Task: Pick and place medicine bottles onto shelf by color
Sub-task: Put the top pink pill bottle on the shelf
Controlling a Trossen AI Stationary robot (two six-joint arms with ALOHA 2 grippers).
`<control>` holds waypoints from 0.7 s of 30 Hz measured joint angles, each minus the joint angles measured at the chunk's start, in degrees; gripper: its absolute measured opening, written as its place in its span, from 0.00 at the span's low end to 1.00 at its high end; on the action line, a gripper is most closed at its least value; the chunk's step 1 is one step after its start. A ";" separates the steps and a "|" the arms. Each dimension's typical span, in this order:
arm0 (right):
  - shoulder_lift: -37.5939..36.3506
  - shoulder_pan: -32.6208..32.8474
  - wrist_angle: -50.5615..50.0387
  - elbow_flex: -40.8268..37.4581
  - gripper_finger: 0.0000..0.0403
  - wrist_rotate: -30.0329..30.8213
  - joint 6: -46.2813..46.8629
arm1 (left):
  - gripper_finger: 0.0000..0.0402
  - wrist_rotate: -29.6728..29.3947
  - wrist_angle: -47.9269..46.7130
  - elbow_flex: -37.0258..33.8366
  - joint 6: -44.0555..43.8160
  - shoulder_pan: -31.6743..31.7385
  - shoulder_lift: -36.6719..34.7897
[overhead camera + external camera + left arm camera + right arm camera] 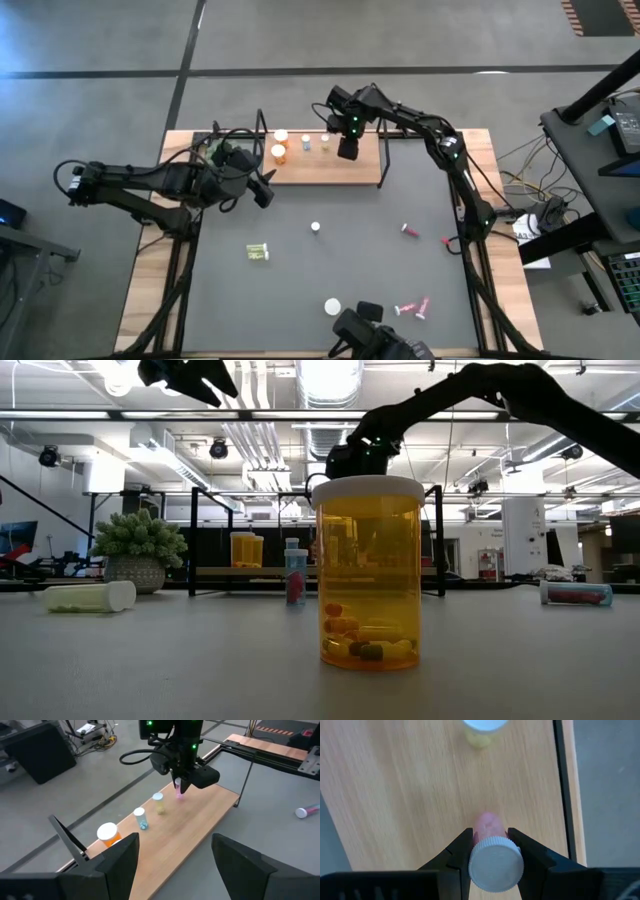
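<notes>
Right wrist view: the pink bottle (492, 851) stands upright, its long axis vertical, white ribbed cap toward the camera and its base toward the shelf (410, 795). Only a sliver of its pale pink body shows past the cap. The right claw (492, 855) is closed narrow on it, one dark finger pressed to each side just under the cap. Whether the base touches the board cannot be told.

In the left wrist view the same bottle (178, 789) hangs from that claw (180, 787) as a thin pink cylinder over the light wooden board, beside a row of upright bottles: a yellow-green bottle (159, 803), a whitish bottle (140, 818) with blue specks, then a wider orange bottle (108, 834) near the black wire frame (67, 839).

From above, the shelf (330, 170) lies along the table's far edge and the right claw (348, 147) is over its right part. The left claw (262, 188) hovers off the shelf's near left corner, fingers wide with nothing between them.

Loose on the dark mat (330, 260) are two lying yellow-green bottles (258, 252), a small upright white-capped one (315, 227), three lying pink ones (409, 231) (412, 307) (447, 240) and a wide one (332, 307) at the near edge.
</notes>
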 joint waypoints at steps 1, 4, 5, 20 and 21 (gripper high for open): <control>0.00 -0.01 0.12 -0.01 0.26 0.00 -0.02 | 0.58 0.00 0.00 0.00 0.00 0.02 0.00; 0.00 -0.02 0.80 -0.02 0.26 0.00 -0.43 | 0.58 0.00 -0.02 0.00 0.02 0.09 0.00; 0.00 -0.02 1.28 -0.02 0.26 0.00 -0.82 | 0.58 0.00 -0.04 -0.01 0.02 0.09 0.00; 0.00 -0.02 1.37 -0.12 0.26 0.01 -5.31 | 0.58 0.00 -0.07 -0.07 0.04 0.09 0.00; 0.00 -0.02 1.35 -0.23 0.26 0.02 -5.53 | 0.58 0.00 -0.07 -0.07 0.04 0.09 0.00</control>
